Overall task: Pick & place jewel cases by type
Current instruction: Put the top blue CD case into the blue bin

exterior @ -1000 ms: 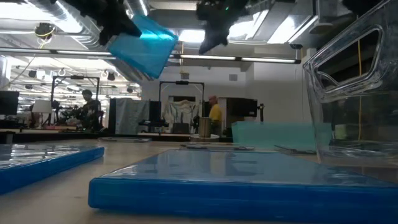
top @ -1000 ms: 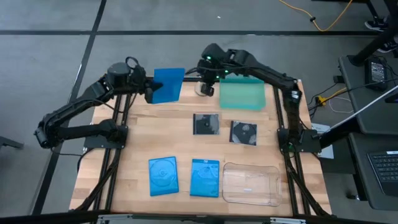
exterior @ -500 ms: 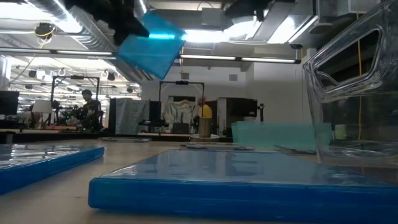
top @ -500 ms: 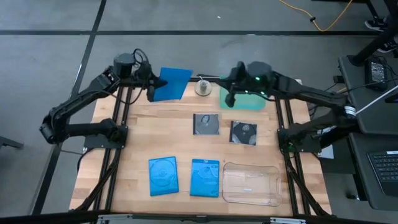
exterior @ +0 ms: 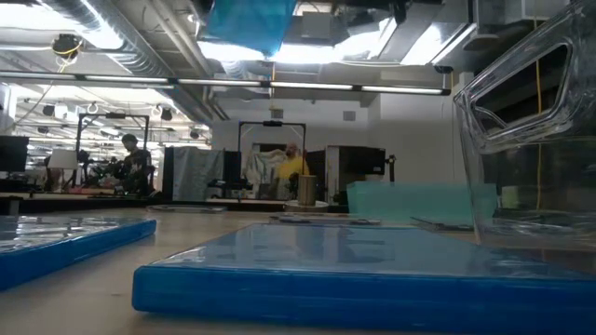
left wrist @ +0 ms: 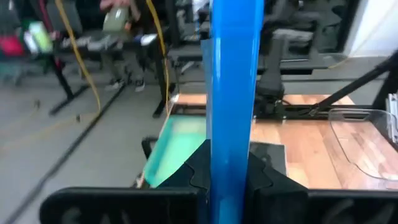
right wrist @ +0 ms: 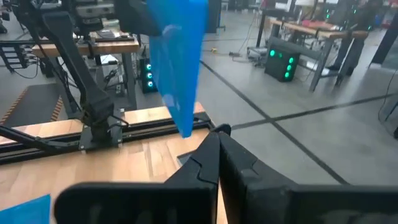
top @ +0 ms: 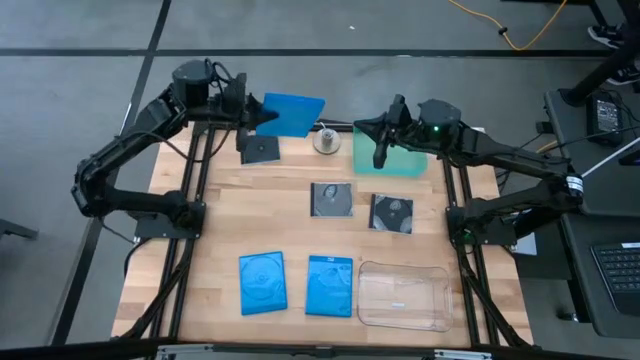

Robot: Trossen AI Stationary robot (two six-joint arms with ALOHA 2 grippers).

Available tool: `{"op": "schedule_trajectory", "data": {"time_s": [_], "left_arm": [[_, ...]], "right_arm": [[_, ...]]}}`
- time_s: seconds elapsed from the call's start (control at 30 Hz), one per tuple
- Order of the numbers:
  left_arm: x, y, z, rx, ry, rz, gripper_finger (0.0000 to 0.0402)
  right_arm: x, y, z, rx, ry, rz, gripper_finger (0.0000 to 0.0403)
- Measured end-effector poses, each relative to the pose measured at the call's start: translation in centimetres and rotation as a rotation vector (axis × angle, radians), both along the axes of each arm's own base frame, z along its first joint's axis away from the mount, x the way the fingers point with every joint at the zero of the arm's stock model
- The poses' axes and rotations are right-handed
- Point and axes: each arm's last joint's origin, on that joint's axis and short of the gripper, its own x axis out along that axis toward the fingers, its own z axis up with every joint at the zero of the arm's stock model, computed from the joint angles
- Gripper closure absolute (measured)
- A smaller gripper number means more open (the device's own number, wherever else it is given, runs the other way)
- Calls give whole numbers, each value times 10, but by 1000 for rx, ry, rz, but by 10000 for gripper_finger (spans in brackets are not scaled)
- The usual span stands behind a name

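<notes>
Left gripper (top: 252, 113) is clenched on 1 blue jewel case (top: 291, 114), carried edge-up above the table's far edge, presumably for transfer toward the teal tray (top: 400, 160); right gripper (top: 381, 143), pinched closed and empty, hovers over that tray.

Grey floor (top: 80, 300) crossed by dark seams surrounds the wooden desk (top: 220, 230). Yellow cable (top: 525, 30) beyond its far edge. Ceiling strip lights (exterior: 372, 89) (bright); distant workbenches (exterior: 65, 191) behind.
</notes>
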Motion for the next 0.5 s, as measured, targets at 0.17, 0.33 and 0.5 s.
{"op": "schedule_trajectory", "data": {"time_s": [0.17, 0.33, 0.5], "left_arm": [[0, -14, 21, 129, -40, -68, 379], [-1, -25, 33, 250, -57, -119, 379], [0, -32, 41, 394, -52, -118, 379]], "right_arm": [[-1, -3, 0, -2, -3, -9, 397], [-1, -4, 0, -2, -3, -12, 397], [-1, -3, 0, -1, -3, -3, 397]]}}
